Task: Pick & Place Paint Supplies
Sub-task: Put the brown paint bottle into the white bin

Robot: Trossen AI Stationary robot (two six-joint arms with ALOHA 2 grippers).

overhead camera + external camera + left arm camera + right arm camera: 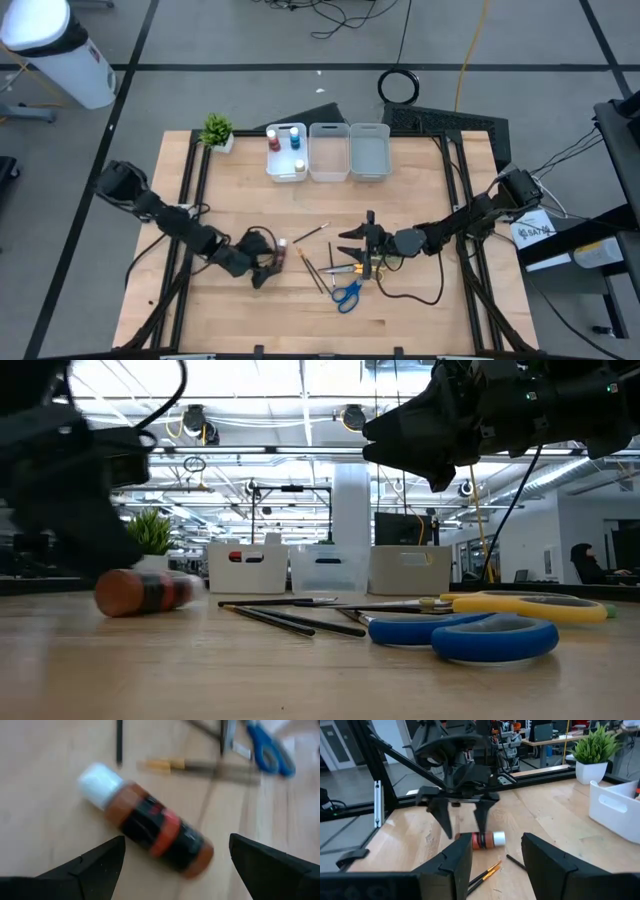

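A brown paint bottle (155, 827) with a white cap (100, 782) lies on its side on the wooden table (420, 310), left of centre (283, 252). My left gripper (176, 841) is low over it and open, one finger on each side of the bottle's bottom end, touching nothing. The right wrist view shows the left gripper (463, 827) slanting down just above the bottle (482, 840). My right gripper (350, 243) hangs open above the table's middle, with nothing between its fingers (450, 865). Thin brushes (313, 272), yellow scissors (345, 268) and blue scissors (347, 293) lie flat between the arms.
Three whitish bins (329, 152) stand in a row at the far edge; the left one (287, 152) holds red and blue bottles. A small potted plant (217, 132) stands at the far left corner. The near part of the table is bare wood.
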